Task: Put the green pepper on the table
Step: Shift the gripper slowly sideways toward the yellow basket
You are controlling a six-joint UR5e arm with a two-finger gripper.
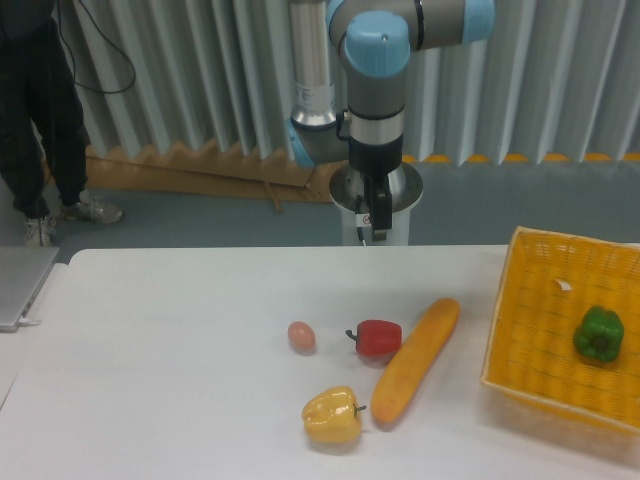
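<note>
Three peppers – one green pepper (598, 333) in the basket (540, 340), right of the hand (377, 234), whose grip state I cannot tell.

The table (180, 330) bears 2 peppers (377, 337), loaf (417, 358), egg (301, 336), basket (540, 340).

Bench (180, 340): white, smooth, matt finish. Basket (540, 330), right of the pincer (376, 228): yellow, woven, open-textured weave. Green pepper (598, 334) inside it: glossy skin. Red pepper (378, 338) and yellow pepper (332, 416), below the pincer: smooth, shiny, possibly plastic. Pincer: dark, matt; material unclear from this view. Behind: pleated grey curtain.
</note>
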